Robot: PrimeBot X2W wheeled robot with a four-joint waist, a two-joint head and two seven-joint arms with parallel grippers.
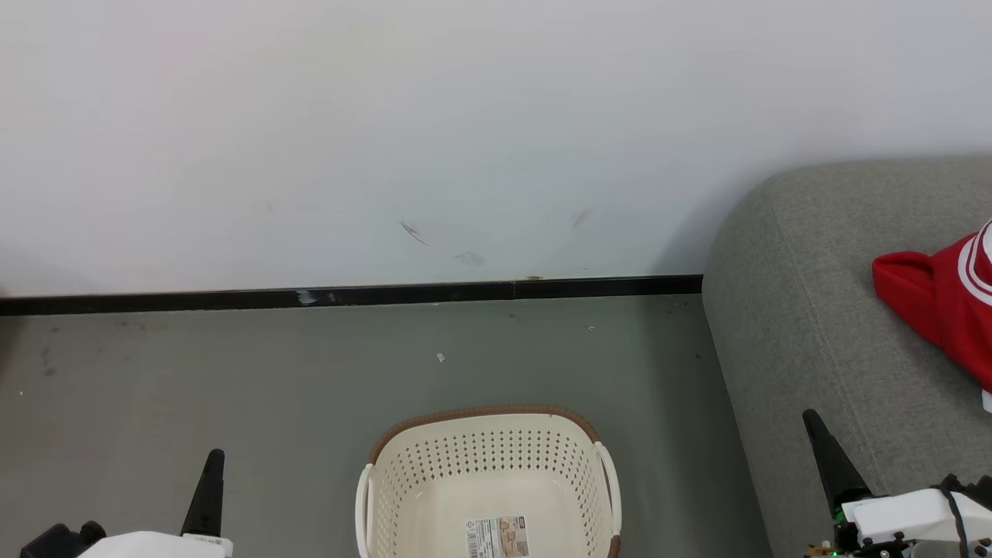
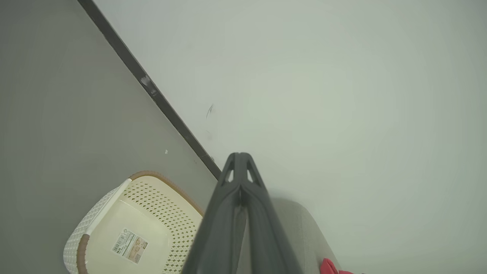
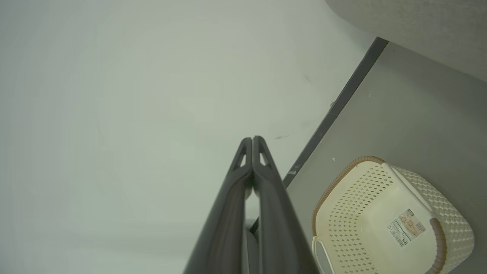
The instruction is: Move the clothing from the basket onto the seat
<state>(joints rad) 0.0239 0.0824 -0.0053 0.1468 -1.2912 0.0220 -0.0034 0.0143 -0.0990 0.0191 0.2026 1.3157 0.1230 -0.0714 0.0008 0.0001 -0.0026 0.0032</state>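
**A:** Head view first. Where is the red clothing (image 1: 942, 302)?

**B:** On the grey sofa (image 1: 806, 310), at the right edge of the picture. It is a red heap with white stripes, cut off by the frame. The basket (image 1: 488, 453) stands on the floor (image 1: 232, 372) at bottom centre, left of the sofa and apart from it. Its pale bottom is bare around a label (image 1: 497, 537).

**A:** And the hands?

**B:** The left hand (image 1: 213, 465) rises at the lower left over the floor. The right hand (image 1: 820, 438) rises at the lower right, in front of the sofa's side. Each shows as one dark spike, closed up and holding nothing.

**A:** Left wrist view?

**B:** The two fingers (image 2: 224, 228) meet at the tip with nothing between them, against the white wall (image 2: 342, 76). The basket lies at the lower left. The sofa's rounded corner shows behind the fingers, with a sliver of red at the bottom edge to the right.

**A:** Right wrist view?

**B:** Much the same: that hand is pressed tight, tip to tip, gripping nothing. The basket sits at the lower right on the floor. A black skirting strip (image 3: 342, 95) runs slantwise between wall and floor. The sofa fills the upper right corner.
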